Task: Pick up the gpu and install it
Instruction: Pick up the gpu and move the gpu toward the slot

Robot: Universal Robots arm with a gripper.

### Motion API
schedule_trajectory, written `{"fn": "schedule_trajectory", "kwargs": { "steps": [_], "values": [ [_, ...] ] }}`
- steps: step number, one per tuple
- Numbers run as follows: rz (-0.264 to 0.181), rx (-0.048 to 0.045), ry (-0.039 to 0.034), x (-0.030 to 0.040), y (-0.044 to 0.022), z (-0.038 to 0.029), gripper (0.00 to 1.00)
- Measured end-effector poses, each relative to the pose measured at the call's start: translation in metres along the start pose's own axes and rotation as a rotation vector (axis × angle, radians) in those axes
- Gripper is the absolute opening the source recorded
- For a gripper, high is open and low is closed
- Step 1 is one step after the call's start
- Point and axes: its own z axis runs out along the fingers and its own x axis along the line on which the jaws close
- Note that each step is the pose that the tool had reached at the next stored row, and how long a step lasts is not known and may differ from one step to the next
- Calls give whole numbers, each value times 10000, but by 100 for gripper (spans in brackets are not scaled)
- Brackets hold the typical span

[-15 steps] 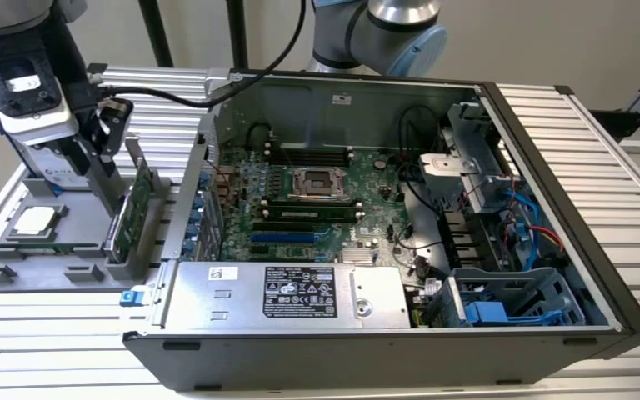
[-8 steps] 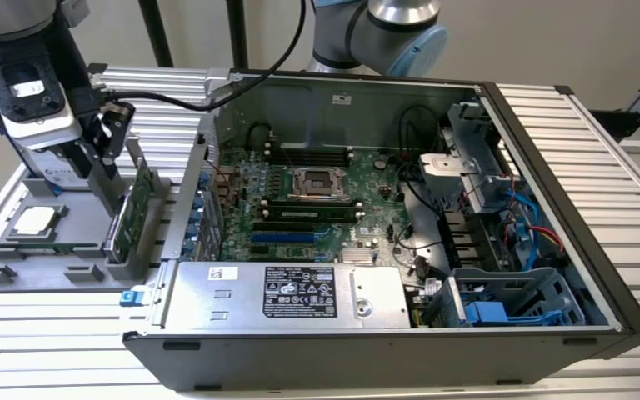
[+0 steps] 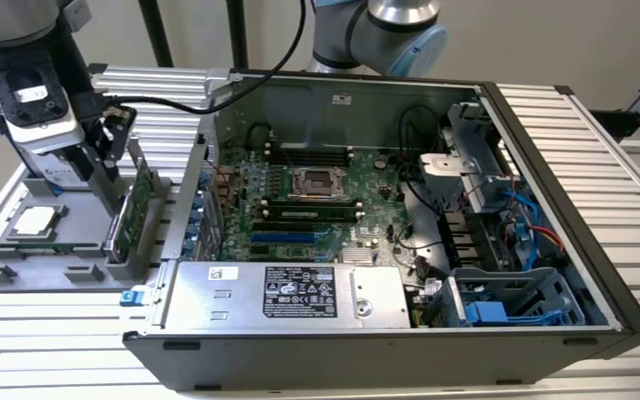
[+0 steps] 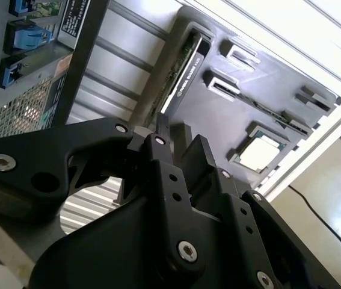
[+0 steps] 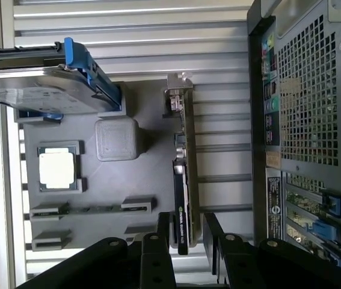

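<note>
Though its two black, bolted fingers (image 5: pixel 164 227) stand partly apart, the gripper (image 5: pixel 186 224) straddles one end of the gpu (image 5: pixel 185 174). One finger sits on each face, and the first wrist view shows a sliver of gap on both sides, so it clasps nothing.

The gpu stands on its long edge directly under the gripper, slotted into a matte grey moulded tray (image 5: pixel 152 174). It is a thin green board with a glossy black shroud on one face and a silver bracket (image 5: pixel 179 90) at the end away from the fingers.

On the shroud side of the gripper, the tray's flat floor carries a square processor (image 5: pixel 56 167) with a dull metal lid, a rounded raised block (image 5: pixel 116 138) and narrow slot pockets. Farther along that side lies a silver hard drive (image 5: pixel 38 90) with blue rails.

On the board side, a narrow strip of ribbed aluminium table (image 5: pixel 224 162) lies bare. Just past it rises the dark computer case (image 5: pixel 302 90), with its perforated steel wall. The room above the card's top edge is open.
</note>
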Motion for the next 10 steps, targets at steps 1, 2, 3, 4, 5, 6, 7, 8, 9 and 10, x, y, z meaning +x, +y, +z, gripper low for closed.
{"fn": "schedule_trajectory", "kwargs": {
  "steps": [1,2,3,4,5,6,7,8,9,10],
  "values": [
    [-3,1,0,0,-1,5,100],
    [-7,1,0,-1,-1,11,100],
    [-9,1,1,-1,-1,16,100],
    [-12,1,1,-1,-1,22,100],
    [-15,0,1,-2,-1,27,100],
    [-18,0,1,-2,-2,33,100],
    [-20,0,1,-3,-2,39,100],
    [-23,0,1,-3,-2,44,100],
    [-26,0,1,-4,-2,49,100],
    [-29,0,1,-5,-2,55,100]
  ]
}}
